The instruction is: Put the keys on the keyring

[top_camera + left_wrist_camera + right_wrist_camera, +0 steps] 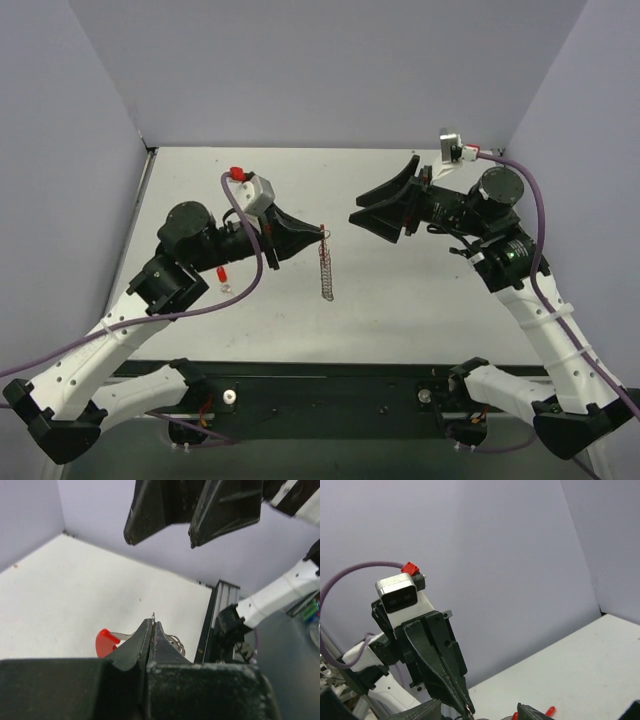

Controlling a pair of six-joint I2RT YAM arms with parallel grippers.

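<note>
My left gripper [318, 232] is shut on the top link of the keyring's silver chain [326, 268], which hangs down from its tips. In the left wrist view the shut tips [152, 623] pinch a thin wire link. A red curved piece [105, 642] shows left of the fingers and bunched chain links [176, 642] right of them, both partly hidden. My right gripper [356, 214] is open and empty, held in the air facing the left one; it also shows in the left wrist view [161, 542]. No key shows plainly.
A small red piece [221, 273] and a tiny silver item [226, 287] lie on the white table [420, 310] under the left arm; they are too small to identify. Grey walls stand on three sides. A black rail [330, 385] runs along the near edge.
</note>
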